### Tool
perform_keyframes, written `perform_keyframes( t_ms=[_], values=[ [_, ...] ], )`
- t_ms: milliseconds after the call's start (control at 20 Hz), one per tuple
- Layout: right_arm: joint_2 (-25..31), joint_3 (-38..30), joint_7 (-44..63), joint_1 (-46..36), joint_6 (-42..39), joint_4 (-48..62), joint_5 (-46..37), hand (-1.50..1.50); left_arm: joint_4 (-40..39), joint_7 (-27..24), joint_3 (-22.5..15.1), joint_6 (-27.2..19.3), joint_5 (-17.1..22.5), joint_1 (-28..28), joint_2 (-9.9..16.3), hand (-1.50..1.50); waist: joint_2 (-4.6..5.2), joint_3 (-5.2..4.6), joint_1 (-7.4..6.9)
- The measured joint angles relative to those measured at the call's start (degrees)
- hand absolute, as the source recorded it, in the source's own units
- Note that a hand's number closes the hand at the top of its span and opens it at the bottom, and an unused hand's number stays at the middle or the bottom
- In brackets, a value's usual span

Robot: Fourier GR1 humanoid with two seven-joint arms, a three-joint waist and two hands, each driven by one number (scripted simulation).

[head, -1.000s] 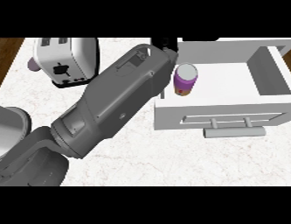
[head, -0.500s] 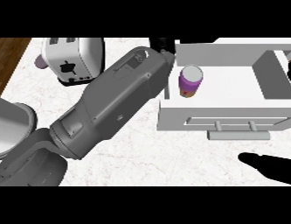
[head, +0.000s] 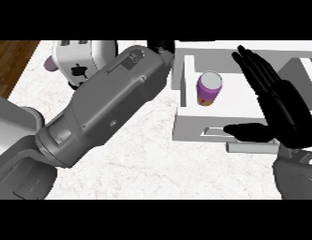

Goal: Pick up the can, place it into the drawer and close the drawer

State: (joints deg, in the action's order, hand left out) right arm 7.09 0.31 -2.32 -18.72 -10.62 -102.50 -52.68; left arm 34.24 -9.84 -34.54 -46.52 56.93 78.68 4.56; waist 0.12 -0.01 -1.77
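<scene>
Head view, steeply down on a pale marbled counter [head: 151, 159], dark wood floor [head: 3, 65] at the far left.

White drawer [head: 186, 126], pulled open, at the right. Can [head: 209, 88], purple with a pale lid, upright inside the drawer, near the left wall, free of both hands.

Right hand [head: 286, 110], black, over the open drawer to the right of the can. Fingers [head: 255, 65] straight and held together, pointing up and away toward the drawer's back; thumb [head: 248, 131] stuck out to the left, lying over the drawer's front panel above the handle [head: 251, 147]. Open, holding nothing, apart from the can. Grey right forearm [head: 303, 176] coming in at the lower right corner.

Left forearm [head: 106, 105], large and grey, slanting from the lower left up toward the drawer's back left corner. Left hand [head: 159, 45] only a dark sliver past the end of the forearm at the top edge, mostly hidden; open or closed cannot be told.

White toaster [head: 82, 63] with a black mark on its side, behind the left forearm at the upper left, partly hidden by it. Small pale purple thing [head: 49, 63] just left of the toaster, too little showing to name.
</scene>
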Motion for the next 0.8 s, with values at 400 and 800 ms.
perform_keyframes(
  t_ms=[400, 800],
  values=[
    [1.0, 2.19, -2.37, -8.64, 8.83, 20.2, -10.29, -1.5, 5.45, 3.75, -0.03, -0.56, -2.28, -3.1, 5.47, -1.5, -0.04, 0.01, -0.47],
    [0.25, 0.22, -3.7, -17.15, 20.18, 41.41, -15.91, -1.5, 12.71, 7.86, 0.34, -1.0, -4.77, -6.79, 11.2, -1.5, -0.07, -0.12, -0.63]
  ],
)
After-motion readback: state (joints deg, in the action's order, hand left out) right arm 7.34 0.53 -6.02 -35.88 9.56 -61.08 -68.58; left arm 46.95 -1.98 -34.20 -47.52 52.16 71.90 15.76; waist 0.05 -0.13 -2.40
